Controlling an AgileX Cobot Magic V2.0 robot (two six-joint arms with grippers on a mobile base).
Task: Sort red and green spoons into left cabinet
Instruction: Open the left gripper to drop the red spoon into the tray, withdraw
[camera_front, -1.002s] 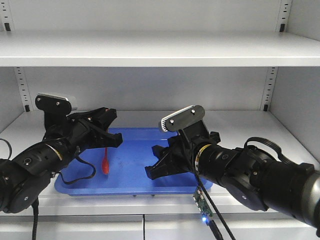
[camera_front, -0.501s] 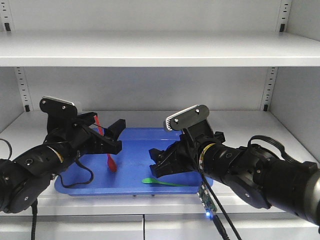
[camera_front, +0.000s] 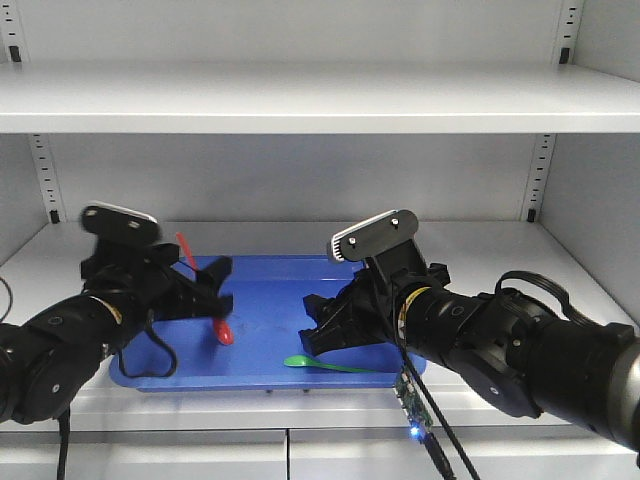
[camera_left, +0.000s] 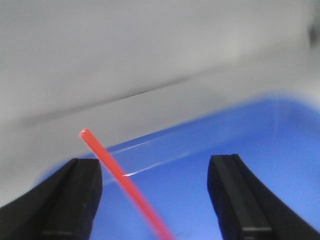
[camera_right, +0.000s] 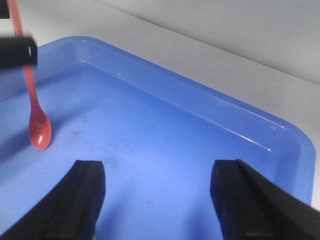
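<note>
We are noting the red spoon (camera_front: 205, 290) slanting between spread left fingers (camera_left: 80, 197), grip unclear; the green spoon (camera_front: 325, 364) is lying crosswise under open, empty right fingers (camera_right: 90, 200).

A blue plastic tray (camera_front: 262, 365) with rounded corners and a raised rim sits low in the front view, at about six o'clock, its long side running left to right. In the right wrist view the tray (camera_right: 280, 131) fills most of the picture, its inner floor faintly scuffed and its far rounded corner at about three o'clock. In the left wrist view only a blurred stretch of the tray (camera_left: 270, 135) shows, toward four o'clock. A small green circuit board (camera_front: 408, 408) with a blue light hangs just below the tray's front edge, at about five o'clock.
</note>
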